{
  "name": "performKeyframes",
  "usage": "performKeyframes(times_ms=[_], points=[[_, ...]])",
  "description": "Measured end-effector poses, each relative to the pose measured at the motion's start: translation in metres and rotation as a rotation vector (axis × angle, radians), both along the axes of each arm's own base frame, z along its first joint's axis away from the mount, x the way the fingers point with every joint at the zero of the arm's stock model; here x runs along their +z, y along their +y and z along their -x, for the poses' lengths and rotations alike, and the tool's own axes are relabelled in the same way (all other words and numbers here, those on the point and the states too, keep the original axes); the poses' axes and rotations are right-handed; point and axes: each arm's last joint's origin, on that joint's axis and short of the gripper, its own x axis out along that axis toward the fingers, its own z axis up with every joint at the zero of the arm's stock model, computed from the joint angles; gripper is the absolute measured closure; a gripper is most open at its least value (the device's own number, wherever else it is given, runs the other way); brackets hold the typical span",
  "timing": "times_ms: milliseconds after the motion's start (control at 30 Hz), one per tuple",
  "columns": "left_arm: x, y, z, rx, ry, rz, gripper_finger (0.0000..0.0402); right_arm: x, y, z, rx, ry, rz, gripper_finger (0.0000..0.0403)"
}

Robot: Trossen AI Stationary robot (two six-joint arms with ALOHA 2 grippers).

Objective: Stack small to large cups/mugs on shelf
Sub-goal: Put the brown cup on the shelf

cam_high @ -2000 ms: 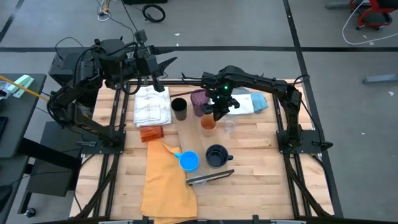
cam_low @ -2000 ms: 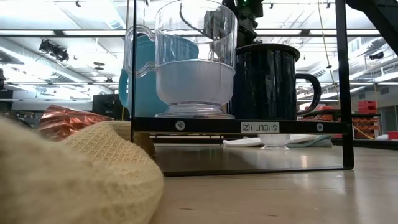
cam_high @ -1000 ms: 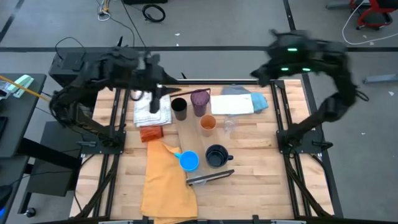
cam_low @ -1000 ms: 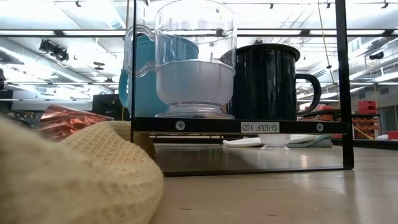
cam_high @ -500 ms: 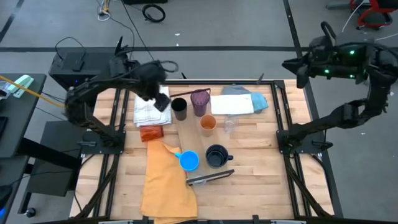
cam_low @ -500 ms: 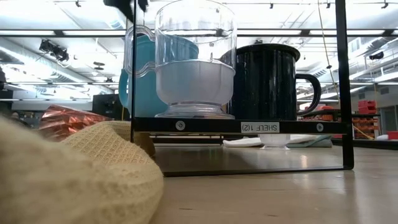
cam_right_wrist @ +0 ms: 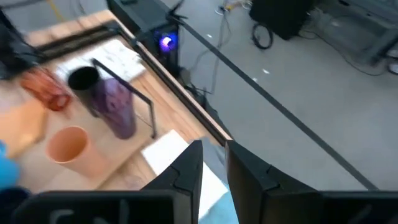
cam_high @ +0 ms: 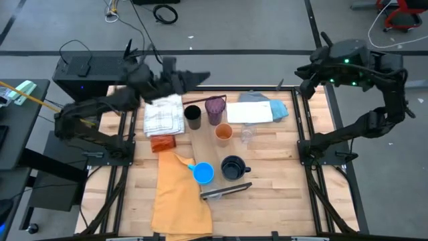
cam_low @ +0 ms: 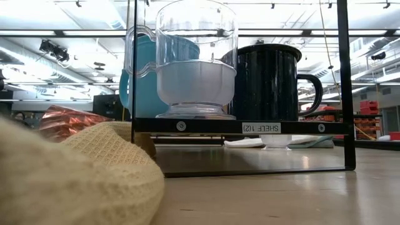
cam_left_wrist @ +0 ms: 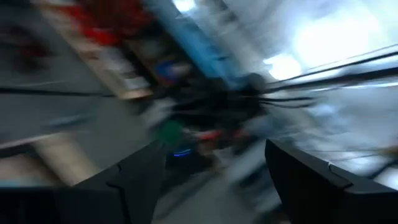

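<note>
Overhead and side views of the table (cam_high: 267, 201) with both arms raised clear of it. The left claw (cam_high: 200, 75) hangs above the far edge of the table, over the white checked cloth (cam_high: 164, 114); its fingers (cam_left_wrist: 134, 183) stand spread apart, grasping nothing. The right claw (cam_high: 302, 72) is lifted near the far right corner; its fingers (cam_right_wrist: 186, 171) lie nearly together with a narrow gap between them, and nothing shows between them.

On the shelf (cam_high: 200, 144), a pale plank running from the far edge toward the near edge in mid-table, the cups stand in a loose line: black cup (cam_high: 192, 116) and purple tumbler (cam_high: 214, 109) at the far end, peach cup (cam_high: 223, 134) and a clear cup (cam_high: 247, 134) just nearer, then the bright blue mug (cam_high: 203, 173) and dark navy mug (cam_high: 232, 167) side by side. A yellow cloth (cam_high: 179, 194) lies along the shelf's left side, near the table's near edge, and a pale blue cloth (cam_high: 264, 110) near the far edge.
</note>
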Motion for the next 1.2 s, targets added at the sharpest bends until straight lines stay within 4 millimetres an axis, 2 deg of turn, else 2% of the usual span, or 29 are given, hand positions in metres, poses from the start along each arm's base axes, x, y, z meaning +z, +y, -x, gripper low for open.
performKeyframes(times_ms=[100, 233, 300, 433, 633, 733, 900, 1033, 1200], points=[[-0.036, -0.001, -0.012, -0.081, -0.129, 0.076, 0.0122, -0.003, -0.002, -0.002, -0.025, 0.026, 0.014, 0.0326], [-0.105, -0.006, -0.022, -0.105, -0.047, 0.195, 0.0122, -0.003, -0.002, -0.002, -0.033, 0.026, 0.022, 0.0326], [-0.118, -0.005, -0.017, -0.102, -0.098, 0.183, 0.0122, -0.002, -0.001, 0.000, -0.036, 0.019, 0.022, 0.0326], [-0.114, 0.006, 0.011, -0.092, -0.195, 0.153, 0.0122, -0.001, 0.001, 0.005, -0.049, -0.006, 0.014, 0.0326], [-0.108, 0.014, 0.059, -0.084, -0.065, 0.133, 0.0122, 0.000, 0.002, 0.010, -0.067, -0.035, 0.000, 0.0326], [-0.109, 0.012, 0.081, -0.040, 0.043, 0.162, 0.0122, 0.000, 0.003, 0.010, -0.071, -0.040, -0.004, 0.0326], [-0.108, 0.002, 0.113, 0.001, 0.127, 0.213, 0.0122, 0.000, 0.003, 0.010, -0.077, -0.046, -0.011, 0.0326], [-0.120, -0.006, 0.133, 0.078, 0.253, 0.326, 0.0123, 0.000, 0.003, 0.010, -0.081, -0.051, -0.015, 0.0326], [-0.127, -0.013, 0.154, 0.150, 0.304, 0.447, 0.0123, 0.000, 0.002, 0.010, -0.085, -0.054, -0.019, 0.0326]])
